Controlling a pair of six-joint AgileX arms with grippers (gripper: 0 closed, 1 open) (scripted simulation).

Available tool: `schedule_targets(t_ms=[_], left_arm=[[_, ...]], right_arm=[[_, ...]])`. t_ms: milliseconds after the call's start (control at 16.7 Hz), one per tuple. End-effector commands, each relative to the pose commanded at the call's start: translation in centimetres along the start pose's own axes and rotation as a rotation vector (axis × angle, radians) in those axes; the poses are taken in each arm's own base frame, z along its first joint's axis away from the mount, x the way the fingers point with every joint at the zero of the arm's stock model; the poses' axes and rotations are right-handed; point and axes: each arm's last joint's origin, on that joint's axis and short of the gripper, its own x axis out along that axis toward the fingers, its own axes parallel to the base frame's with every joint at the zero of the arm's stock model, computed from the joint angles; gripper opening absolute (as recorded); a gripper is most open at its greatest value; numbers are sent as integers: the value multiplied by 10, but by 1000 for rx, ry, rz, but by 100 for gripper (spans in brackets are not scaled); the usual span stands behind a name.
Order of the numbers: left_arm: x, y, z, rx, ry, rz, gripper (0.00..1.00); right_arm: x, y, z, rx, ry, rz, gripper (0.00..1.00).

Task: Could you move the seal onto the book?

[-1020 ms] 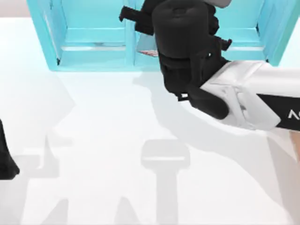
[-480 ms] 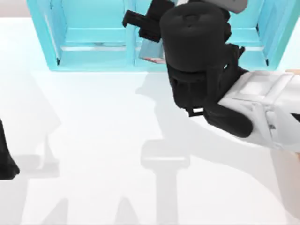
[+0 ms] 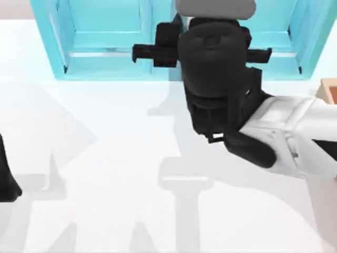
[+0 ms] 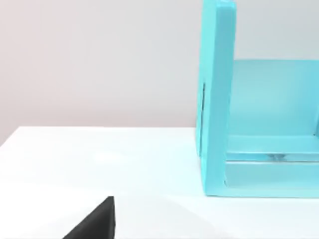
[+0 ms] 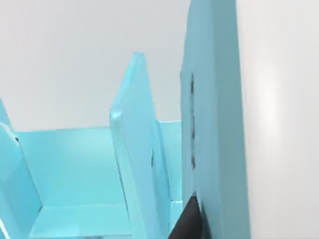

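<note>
**Right arm at the shelf unit, left arm parked at the edge**

A plain white table (image 3: 105, 158) fills most of the top view, crossed by soft grey shadows, with a teal shelf unit (image 3: 100, 47) standing along the upper edge of the frame. The shelf unit is open-fronted and split by upright dividers into compartments.

My right arm reaches in from the right side of the frame, white casing giving way to a black wrist, and its right gripper (image 3: 158, 50) sits in the upper middle, just in front of the shelf unit's central divider. Whether its fingers are spread or clenched cannot be told, nor whether they hold anything. The right wrist view looks closely at the teal dividers and back panel.

At the right edge of the top view, an orange-brown open box stands on the table beside the right arm's casing.

The left gripper (image 3: 8, 179) rests at the left edge, partly cut off, its fingers' state unclear. The left wrist view shows the shelf unit's end panel.
</note>
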Motion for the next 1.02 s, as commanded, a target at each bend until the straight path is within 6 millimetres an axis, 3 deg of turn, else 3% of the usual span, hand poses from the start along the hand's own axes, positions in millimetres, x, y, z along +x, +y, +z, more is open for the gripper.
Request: schedule_targets(t_ms=[240,660,1020], left_arm=[[0,0,0,0,0,0,100],[0,0,0,0,0,0,100],[0,0,0,0,0,0,100]], right_arm=[[2,-9,-32,-377,24,41,0],[-5,-47,-95,-1181,64,155,0],[-16,-78,-114,-1590,22,231,0]])
